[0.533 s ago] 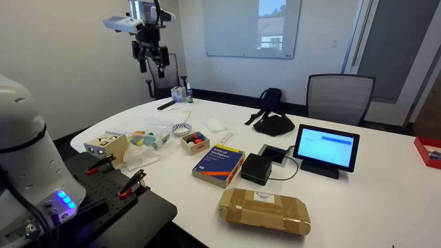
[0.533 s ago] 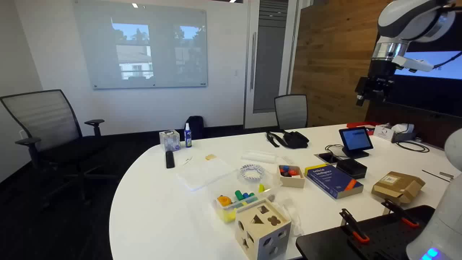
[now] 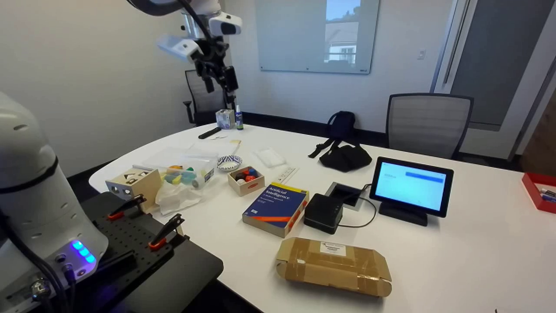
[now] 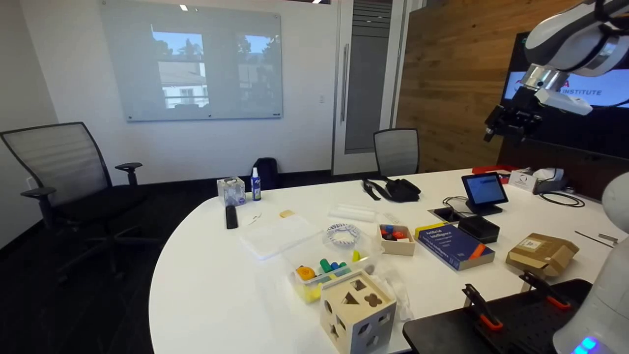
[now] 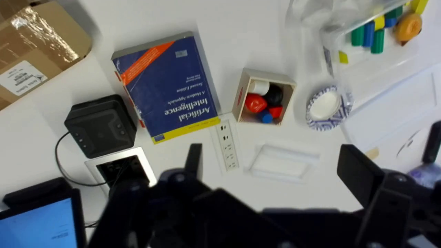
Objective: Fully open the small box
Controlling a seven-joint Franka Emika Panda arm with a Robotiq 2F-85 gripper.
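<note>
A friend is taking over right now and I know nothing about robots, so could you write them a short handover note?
Jaws: open, holding nothing, raised above the table.
Small box: on the table near the blue book, not touched by the jaws.
Done: opening not complete; the box looks mostly closed, its inside hidden.
Left: likely move to the box, then open it fully.

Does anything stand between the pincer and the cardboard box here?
In the wrist view, the book, with the black device beside it, lies between the open pincer and the cardboard box. Both sit low on the table, well below the pincer, so nothing visible seems to block a route over them.
</note>
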